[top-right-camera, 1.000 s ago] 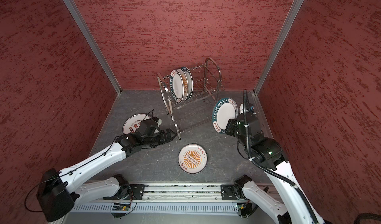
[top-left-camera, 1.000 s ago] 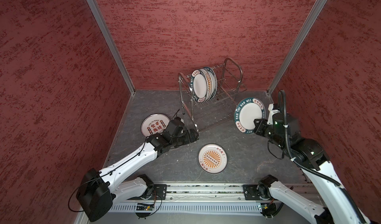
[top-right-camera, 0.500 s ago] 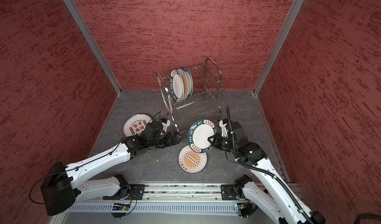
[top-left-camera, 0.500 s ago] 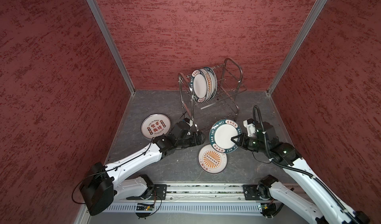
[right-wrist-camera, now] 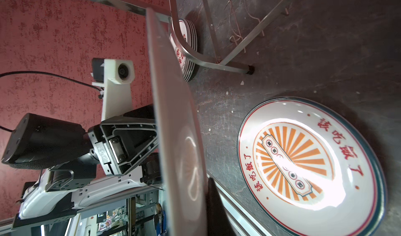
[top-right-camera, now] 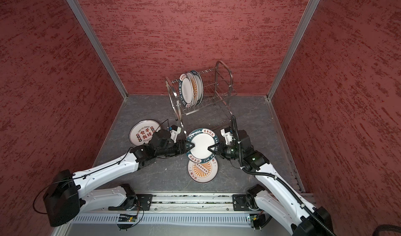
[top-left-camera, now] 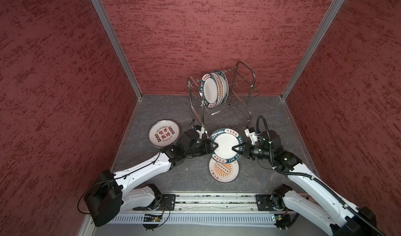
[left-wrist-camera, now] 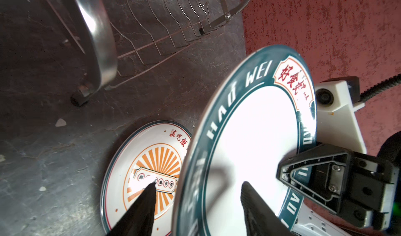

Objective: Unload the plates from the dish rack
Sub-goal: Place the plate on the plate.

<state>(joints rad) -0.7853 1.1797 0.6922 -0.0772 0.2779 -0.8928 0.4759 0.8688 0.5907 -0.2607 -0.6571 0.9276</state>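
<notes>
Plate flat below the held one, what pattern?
Plate shows orange sunburst; best in right wrist view.

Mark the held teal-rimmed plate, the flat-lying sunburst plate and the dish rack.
teal-rimmed plate (top-left-camera: 225,144): in a top view, white centre.
sunburst plate (top-left-camera: 223,170): in a top view, orange centre.
dish rack (left-wrist-camera: 97,41): left wrist view, curved end-frame tube.

teal-rimmed plate (top-left-camera: 225,144) in the right pincer (top-left-camera: 235,147): white middle, white lettering on dark teal. sunburst plate (top-left-camera: 224,169) near that pincer: orange rays, red characters.
</notes>
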